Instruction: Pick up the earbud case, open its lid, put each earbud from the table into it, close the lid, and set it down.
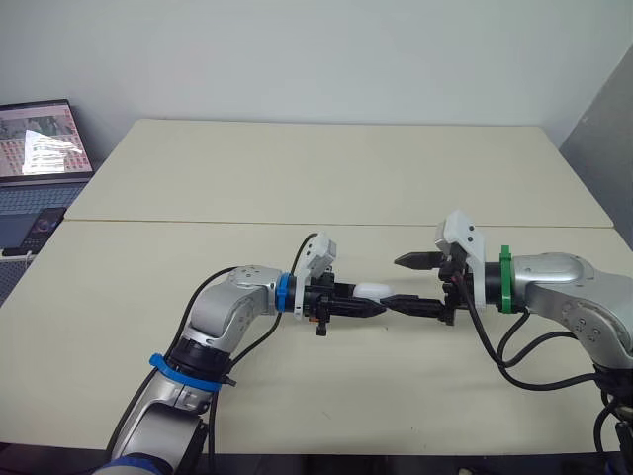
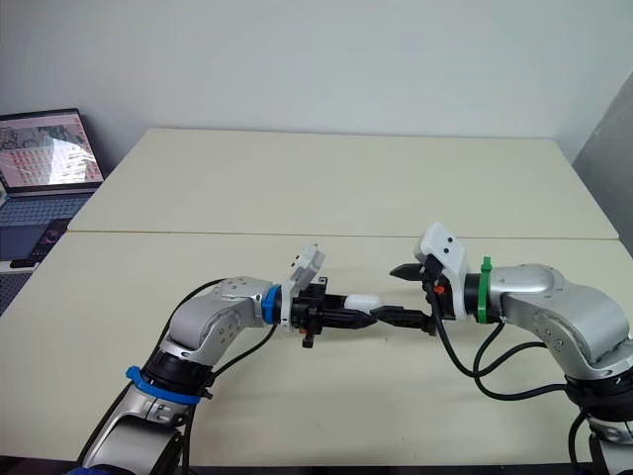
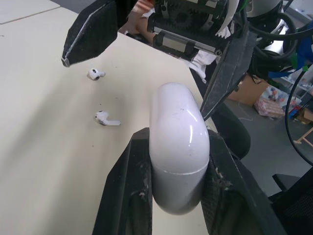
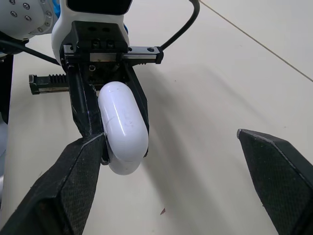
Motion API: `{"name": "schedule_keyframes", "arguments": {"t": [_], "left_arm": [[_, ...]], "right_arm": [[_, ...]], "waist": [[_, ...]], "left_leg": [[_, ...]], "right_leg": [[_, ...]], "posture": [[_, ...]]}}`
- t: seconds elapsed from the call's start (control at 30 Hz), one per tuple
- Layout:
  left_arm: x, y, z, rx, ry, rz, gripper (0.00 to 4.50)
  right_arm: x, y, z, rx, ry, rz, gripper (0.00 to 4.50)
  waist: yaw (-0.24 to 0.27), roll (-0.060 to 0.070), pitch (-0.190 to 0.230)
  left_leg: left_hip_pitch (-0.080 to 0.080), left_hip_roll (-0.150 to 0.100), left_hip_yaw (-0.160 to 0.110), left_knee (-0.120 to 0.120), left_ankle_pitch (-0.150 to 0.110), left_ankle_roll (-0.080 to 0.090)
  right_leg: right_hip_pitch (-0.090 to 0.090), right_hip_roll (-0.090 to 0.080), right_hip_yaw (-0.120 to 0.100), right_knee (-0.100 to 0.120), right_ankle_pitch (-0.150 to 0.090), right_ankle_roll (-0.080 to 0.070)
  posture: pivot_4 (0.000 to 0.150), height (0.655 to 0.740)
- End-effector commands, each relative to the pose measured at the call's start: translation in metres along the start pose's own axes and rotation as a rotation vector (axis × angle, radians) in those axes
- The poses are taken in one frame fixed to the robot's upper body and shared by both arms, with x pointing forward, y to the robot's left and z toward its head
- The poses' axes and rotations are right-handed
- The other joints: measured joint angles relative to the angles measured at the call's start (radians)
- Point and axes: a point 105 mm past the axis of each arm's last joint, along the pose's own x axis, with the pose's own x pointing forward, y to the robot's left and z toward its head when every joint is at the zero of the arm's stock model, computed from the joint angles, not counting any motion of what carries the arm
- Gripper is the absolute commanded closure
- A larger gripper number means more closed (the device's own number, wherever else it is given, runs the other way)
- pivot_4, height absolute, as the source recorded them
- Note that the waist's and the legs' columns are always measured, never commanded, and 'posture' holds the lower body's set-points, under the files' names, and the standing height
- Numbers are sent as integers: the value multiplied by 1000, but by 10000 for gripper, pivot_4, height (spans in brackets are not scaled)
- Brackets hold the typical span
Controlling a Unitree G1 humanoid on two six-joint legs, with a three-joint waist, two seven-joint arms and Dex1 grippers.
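Observation:
The white earbud case [image 1: 374,291] is held above the table with its lid closed, and my left gripper [image 1: 376,299] is shut on its lower half. In the left wrist view the case [image 3: 177,142] sits between my own two fingers [image 3: 127,196]. My right gripper [image 1: 394,281] faces it from the right and is open; its lower finger [image 4: 78,181] ends right beside the case's rounded end [image 4: 123,128], while the upper finger stands well apart. Two white earbuds [image 3: 96,74] [image 3: 106,118] lie on the table under the right gripper.
The pale table [image 1: 326,178] runs far back, with a seam across its middle. An open laptop [image 1: 40,148] stands off the table's far left corner. The table's right edge [image 1: 593,198] is close to my right arm.

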Motion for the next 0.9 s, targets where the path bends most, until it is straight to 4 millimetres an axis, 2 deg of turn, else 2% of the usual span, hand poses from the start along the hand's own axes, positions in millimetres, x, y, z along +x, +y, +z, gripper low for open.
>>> {"name": "schedule_keyframes", "arguments": {"t": [0.03, 0.3, 0.4, 0.47, 0.53, 0.63, 0.7, 0.77, 0.9], "left_arm": [[4, -9, 7, 45, -18, -52, 36781], [2, -7, 2, 61, -10, -33, 36781], [-3, -4, -2, 79, -16, 9, 36781], [-7, -1, -5, 103, -21, 53, 36781], [-13, 1, -13, 122, -18, 112, 36781], [-19, -7, -25, 114, -15, 141, 36781], [-25, -17, -31, 111, -21, 157, 36781], [-29, -25, -32, 106, -36, 175, 36781], [-31, -31, -30, 122, -63, 218, 36781]], "right_arm": [[-12, -17, 20, -34, -70, -108, 0], [-20, -10, 38, 24, -164, -58, 0], [-28, -14, 35, 53, -159, -91, 0], [-33, -23, 23, 68, -116, -155, 0], [-40, -34, -1, 75, -25, -245, 0], [-49, -47, -36, 78, 117, -378, 0], [-53, -47, -60, 131, 254, -439, 0], [-50, -45, -71, 166, 300, -472, 0], [-39, -37, -79, 192, 308, -477, 0]], "waist": [[0, 0, 0], [0, 0, 0], [0, 0, 0], [1, 0, 0], [3, 0, 0], [4, 0, 0], [2, 0, 0], [-1, 0, 0], [0, 1, 0]], "left_leg": [[0, 0, 0, 0, 0, 0], [0, 0, 0, 0, 0, 0], [0, 0, 0, 0, 0, 0], [-1, 0, 0, 0, 0, 0], [-1, 0, 0, 0, 0, 0], [-1, 0, 1, 0, 0, 0], [-1, 0, 2, 0, 0, 0], [-1, 0, 2, 0, 0, 0], [-1, 1, 1, -1, 0, 0]], "right_leg": [[0, 0, 0, 0, 0, 0], [0, 0, 0, 0, 0, 0], [0, 0, 1, 0, 0, 0], [-1, 0, 1, 0, 0, 0], [0, 0, 1, 0, 0, 0], [-1, -1, 2, -1, 0, 0], [-2, -1, 3, 1, 0, 0], [-3, -1, 3, 1, 0, 0], [-2, -1, 2, 2, 0, 0]], "posture": [[1500, 7400], [1500, 7400], [1500, 7400], [1500, 7400], [1500, 7400], [1500, 7400], [1500, 7400], [1500, 7400], [1500, 7400]]}}
